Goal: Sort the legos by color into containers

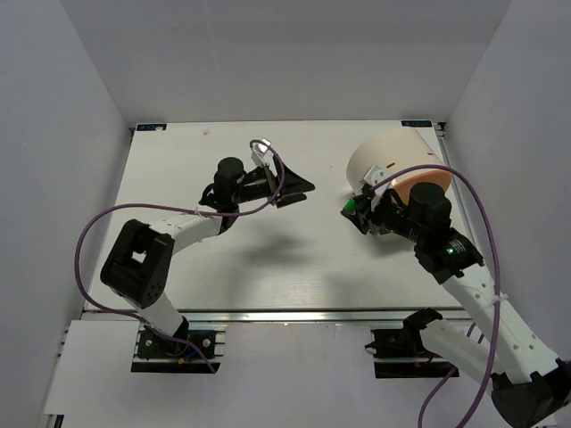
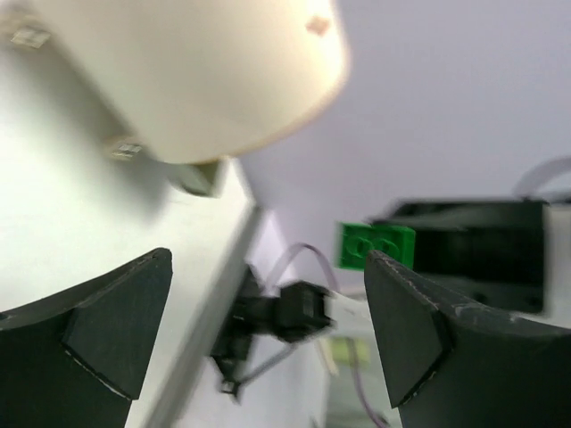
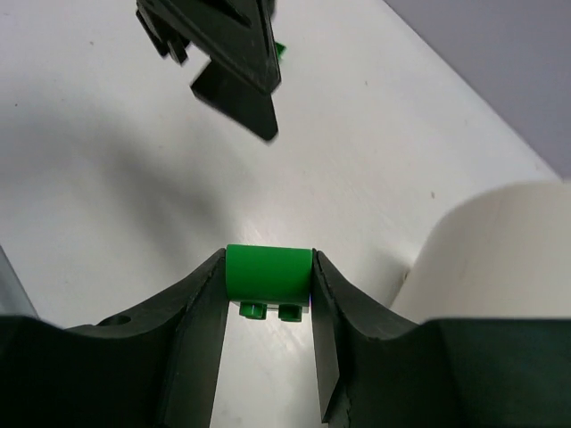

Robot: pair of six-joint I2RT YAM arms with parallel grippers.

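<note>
My right gripper is shut on a green lego, held well above the white table, smooth side toward its wrist camera. The lego also shows in the top view and the left wrist view. The container, a cream-white tub with an orange face, lies on its side right behind the right gripper; it also shows in the right wrist view and the left wrist view. My left gripper is open and empty, hovering mid-table and pointing toward the right gripper. A green speck shows behind the left fingers. No other legos are visible.
The white table is boxed in by pale walls on the left, back and right. Purple cables loop off both arms. The tub sits close to the table's back right corner.
</note>
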